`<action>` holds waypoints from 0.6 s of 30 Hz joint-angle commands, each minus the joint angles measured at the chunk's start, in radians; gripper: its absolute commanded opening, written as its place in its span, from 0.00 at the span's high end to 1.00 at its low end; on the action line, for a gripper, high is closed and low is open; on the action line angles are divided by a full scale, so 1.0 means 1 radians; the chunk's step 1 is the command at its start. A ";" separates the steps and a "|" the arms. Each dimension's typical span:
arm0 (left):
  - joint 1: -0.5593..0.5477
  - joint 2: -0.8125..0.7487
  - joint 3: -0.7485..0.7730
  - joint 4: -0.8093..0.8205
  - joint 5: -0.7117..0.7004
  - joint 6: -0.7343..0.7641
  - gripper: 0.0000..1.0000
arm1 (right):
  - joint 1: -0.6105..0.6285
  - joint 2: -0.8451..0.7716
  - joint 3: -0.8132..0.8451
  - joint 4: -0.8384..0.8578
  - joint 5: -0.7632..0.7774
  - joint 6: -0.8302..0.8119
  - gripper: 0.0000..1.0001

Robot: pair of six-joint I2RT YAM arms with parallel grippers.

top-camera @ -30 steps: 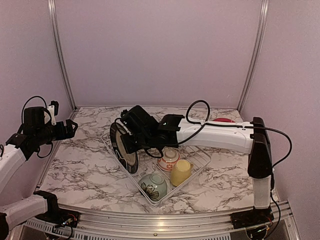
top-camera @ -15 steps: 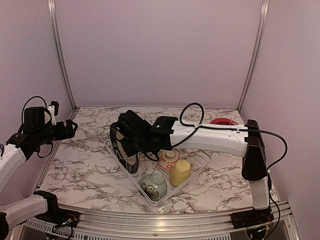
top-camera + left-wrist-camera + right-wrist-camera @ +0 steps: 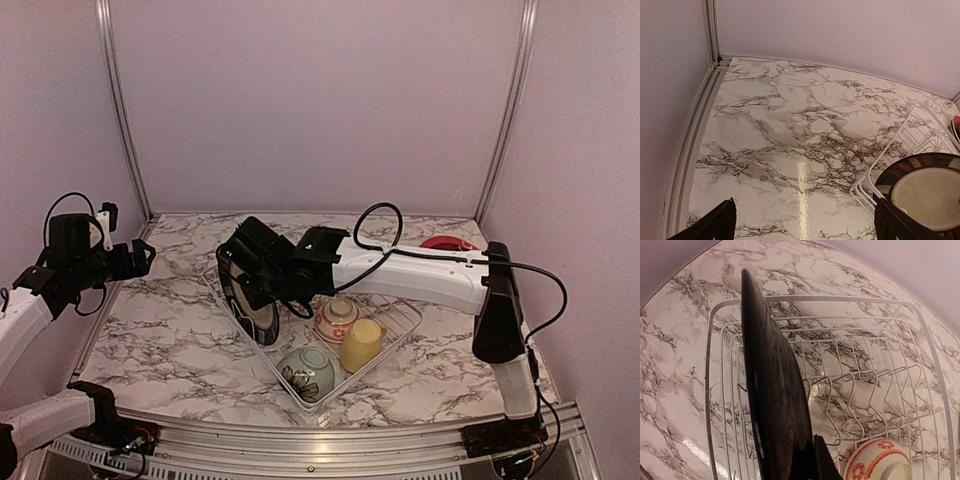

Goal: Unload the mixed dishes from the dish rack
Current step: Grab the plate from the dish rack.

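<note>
Four dishes sat in the dish rack [image 3: 398, 314], which lay at the middle of the marble table [image 3: 170, 330] in the overhead view. A black-rimmed plate [image 3: 250, 303] stood on edge at the rack's 9 o'clock end. The small red-patterned white bowl [image 3: 337, 318] rested near the rack's centre. The yellow cup [image 3: 362, 344] lay tilted just beside the bowl, at its 5 o'clock. The green flowered bowl [image 3: 306, 372] filled the rack's 6 o'clock corner. One red plate [image 3: 445, 241] lay flat on the table outside the rack, off at its 2 o'clock, close to the back wall.

The right arm stretched across the rack from 3 o'clock, with the right gripper [image 3: 250, 262] at the top rim of the black-rimmed plate. Its wrist camera showed that plate edge-on, running from 12 to 6 o'clock. One of the dark fingers [image 3: 821, 463] pressed against the plate's right face at the bottom of the view. The other finger was hidden behind the plate, and the pincer was clamped on the plate.

The left gripper [image 3: 804, 212] hung above bare marble, well apart from the rack at its 9 o'clock. Its pincer was spread wide and held nothing. The plate and the rack's corner showed at 4 o'clock in its wrist view.
</note>
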 commanded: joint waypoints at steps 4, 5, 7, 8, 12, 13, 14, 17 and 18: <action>0.001 -0.023 0.007 -0.013 0.008 0.013 0.01 | 0.008 -0.002 0.118 0.008 -0.010 -0.039 1.00; 0.001 -0.023 0.006 -0.014 0.010 0.011 0.01 | 0.008 -0.003 0.127 0.006 -0.003 -0.042 1.00; 0.001 -0.023 0.008 -0.014 0.015 0.011 0.01 | 0.008 -0.008 0.138 -0.001 0.020 -0.050 1.00; 0.001 -0.024 0.008 -0.012 0.018 0.011 0.01 | 0.008 -0.010 0.142 -0.002 0.031 -0.051 1.00; 0.001 -0.034 0.002 -0.003 0.045 0.011 0.01 | 0.013 -0.036 0.138 -0.006 0.079 -0.072 1.00; 0.001 -0.034 0.002 -0.003 0.041 0.011 0.01 | 0.015 -0.042 0.136 -0.006 0.091 -0.076 1.00; 0.001 -0.037 0.003 -0.004 0.035 0.012 0.01 | 0.016 -0.055 0.131 -0.003 0.101 -0.080 1.00; 0.001 -0.036 0.006 -0.009 0.026 0.012 0.01 | 0.015 -0.087 0.099 0.029 0.105 -0.092 1.00; 0.001 -0.038 0.005 -0.009 0.024 0.011 0.01 | 0.016 -0.094 0.091 0.042 0.104 -0.095 1.00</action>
